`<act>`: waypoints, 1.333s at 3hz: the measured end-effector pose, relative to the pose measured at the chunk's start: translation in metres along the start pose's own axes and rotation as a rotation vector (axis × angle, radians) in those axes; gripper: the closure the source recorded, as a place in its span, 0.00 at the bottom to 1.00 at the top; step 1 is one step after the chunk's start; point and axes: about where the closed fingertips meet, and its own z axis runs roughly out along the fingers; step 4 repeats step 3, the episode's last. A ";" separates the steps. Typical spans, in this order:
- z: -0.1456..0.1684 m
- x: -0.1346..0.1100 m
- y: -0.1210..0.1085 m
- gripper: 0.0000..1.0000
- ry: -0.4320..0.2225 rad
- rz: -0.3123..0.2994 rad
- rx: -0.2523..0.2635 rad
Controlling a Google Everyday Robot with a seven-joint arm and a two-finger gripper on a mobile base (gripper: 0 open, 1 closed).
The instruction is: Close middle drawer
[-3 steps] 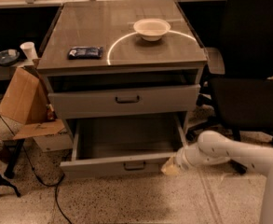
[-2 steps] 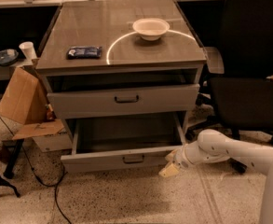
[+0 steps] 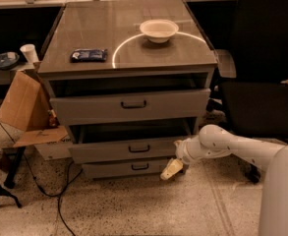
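Note:
The middle drawer (image 3: 133,149) is a wide grey drawer with a small dark handle, second of three in the grey cabinet (image 3: 129,58). It stands out partway, with a wide dark gap above its front. My gripper (image 3: 172,169) hangs from the white arm at the drawer's right front corner, its cream tip pointing down-left in front of the lowest drawer (image 3: 133,168). The top drawer (image 3: 131,104) with the taller front is also out a little.
A white bowl (image 3: 158,30) and a dark packet (image 3: 88,55) lie on the cabinet top. A black office chair (image 3: 261,82) stands to the right. A cardboard box (image 3: 25,109), cables and a stand are on the floor at the left.
The middle drawer has slid in from wide open to partly open. My gripper and arm moved in toward the cabinet along with its front.

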 end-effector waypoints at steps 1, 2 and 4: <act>0.007 -0.019 -0.014 0.00 -0.015 -0.024 0.013; 0.019 -0.032 -0.028 0.00 -0.019 -0.034 0.014; 0.020 -0.030 -0.029 0.00 -0.023 -0.028 0.014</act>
